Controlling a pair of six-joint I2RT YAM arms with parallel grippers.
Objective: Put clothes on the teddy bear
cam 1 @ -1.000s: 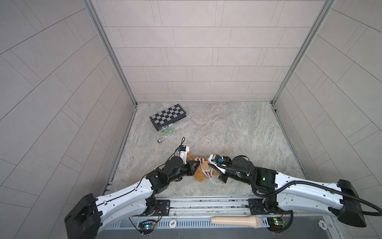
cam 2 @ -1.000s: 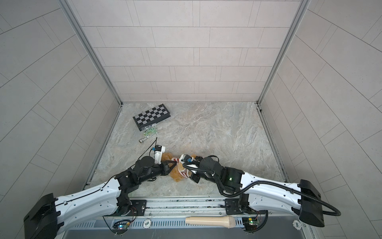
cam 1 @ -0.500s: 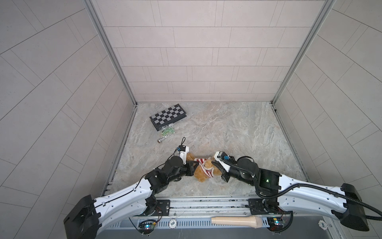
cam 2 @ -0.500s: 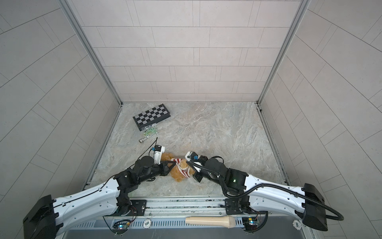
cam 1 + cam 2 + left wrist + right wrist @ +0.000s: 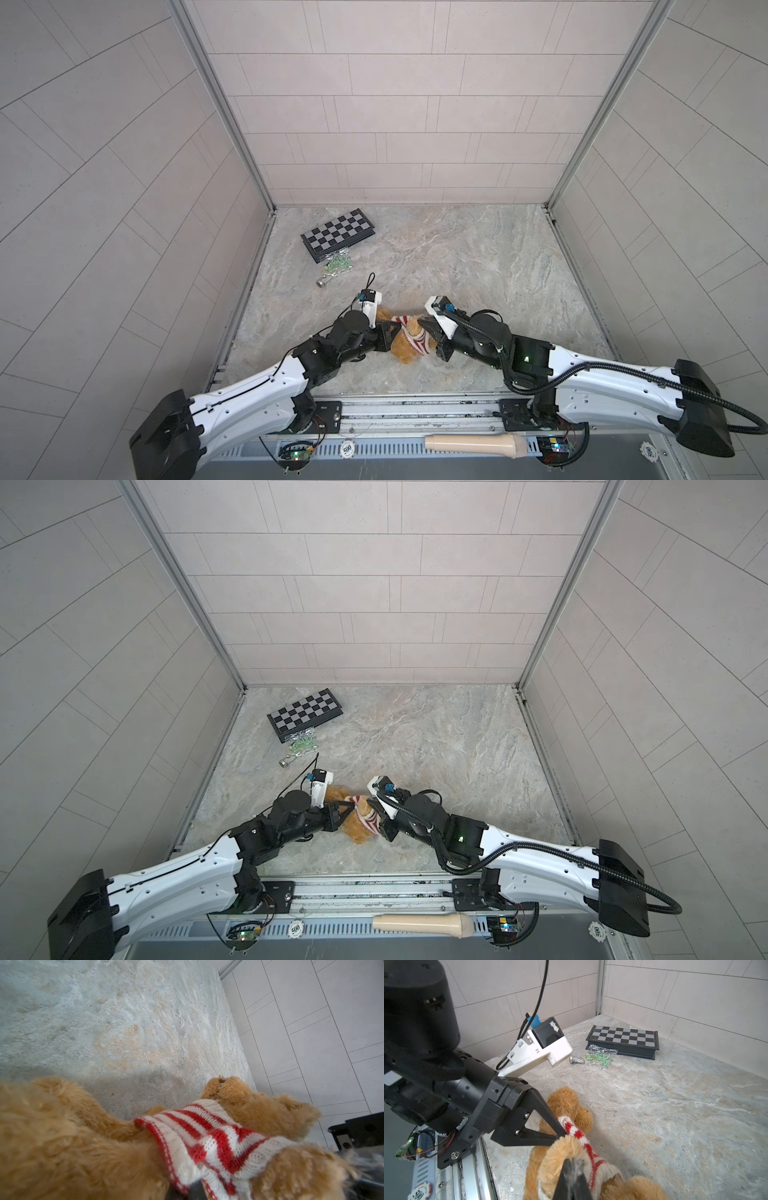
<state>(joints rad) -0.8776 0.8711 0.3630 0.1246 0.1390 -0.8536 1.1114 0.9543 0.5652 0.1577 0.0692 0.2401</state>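
Observation:
The teddy bear [image 5: 404, 351] [image 5: 356, 828], golden-tan and fluffy, lies on the floor near the front middle, between both grippers. A red-and-white striped sweater [image 5: 417, 341] [image 5: 207, 1138] sits bunched around its neck and chest, below the head [image 5: 239, 1095]. My left gripper [image 5: 560, 1136] [image 5: 195, 1188] is shut on the sweater's striped edge. My right gripper [image 5: 572, 1162] [image 5: 424, 330] is shut, its tips buried in the fur of a limb [image 5: 301, 1167] that sticks out of the sweater. The bear's lower body is partly hidden under the left gripper.
A folded chessboard [image 5: 338, 228] lies at the back left. In front of it sit a clear bag of green pieces [image 5: 337, 264] and a small metal piece [image 5: 322, 282]. A beige handle [image 5: 473, 444] and poker chips [image 5: 347, 448] rest on the front rail. Tiled walls enclose three sides.
My right gripper has stayed in about the same place, still close to the left gripper at the bear. The left arm has hardly moved.

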